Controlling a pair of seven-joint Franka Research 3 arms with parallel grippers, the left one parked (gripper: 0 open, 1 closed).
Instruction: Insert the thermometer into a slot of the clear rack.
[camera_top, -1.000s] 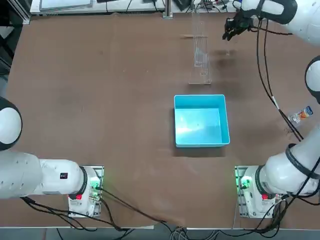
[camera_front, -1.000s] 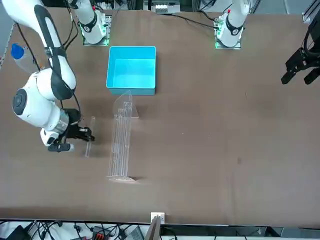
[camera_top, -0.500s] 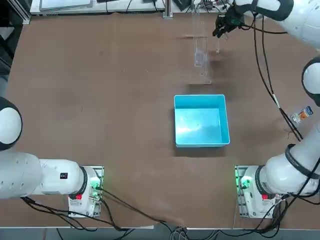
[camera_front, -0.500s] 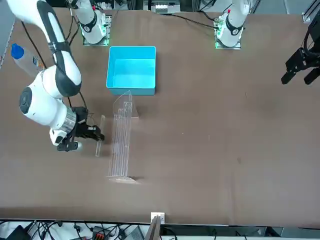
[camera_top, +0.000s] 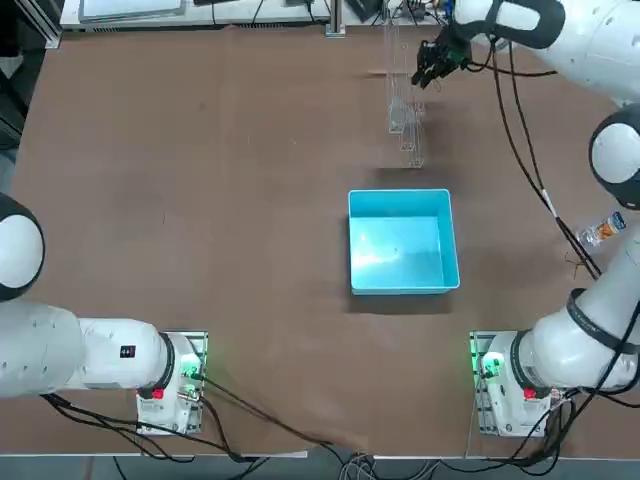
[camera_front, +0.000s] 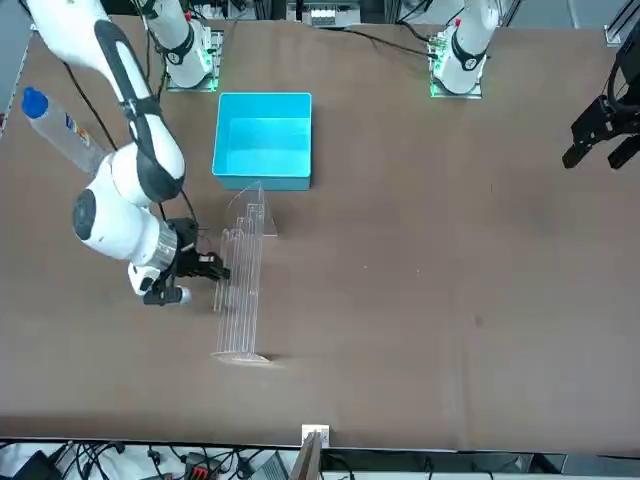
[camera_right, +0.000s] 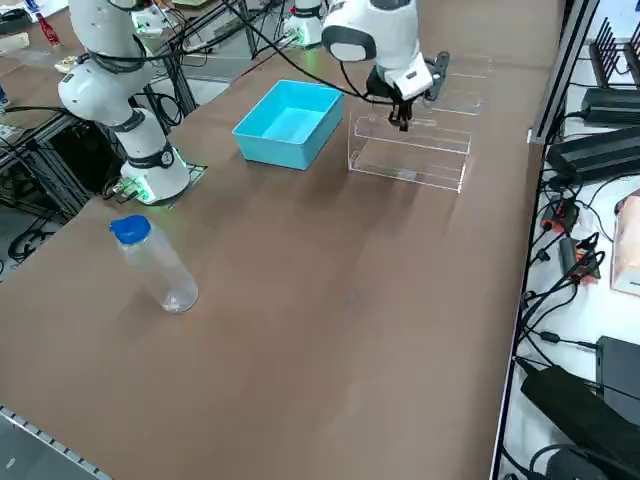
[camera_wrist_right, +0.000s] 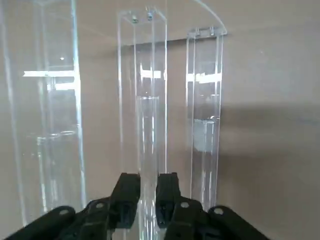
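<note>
Top view, right gripper (camera_top: 430, 68): at the far side of the table, just right of the long clear acrylic rack (camera_top: 403, 105); its black fingers point toward the rack.
Top view, box: the light-blue square open box (camera_top: 402, 240) sits nearer than the rack, apart from it.
Top view, bottle: a clear plastic bottle (camera_top: 606, 227) lies at the right edge.
Front view, right gripper (camera_front: 212, 270): its tips are right against the side of the rack (camera_front: 242, 285), about midway along the row of slots.
Front view, thermometer: the thin glass rod is too faint against the acrylic to pick out here.
Right side view, right gripper (camera_right: 402, 120): hangs over the top edge of the rack (camera_right: 410, 150), fingers pointing down.
Right side view, bottle: the blue-capped bottle (camera_right: 155, 262) lies well apart from the rack on the brown table (camera_right: 330, 330).
Right wrist view, right gripper (camera_wrist_right: 148, 197): the two black fingers (camera_wrist_right: 126, 192) are drawn in narrow, clamping a thin pale see-through glass thermometer (camera_wrist_right: 148, 145).
Right wrist view, thermometer: it runs straight out from the fingers, lined up with one clear column of the rack (camera_wrist_right: 202, 95); whether its tip is inside a slot I cannot tell.
</note>
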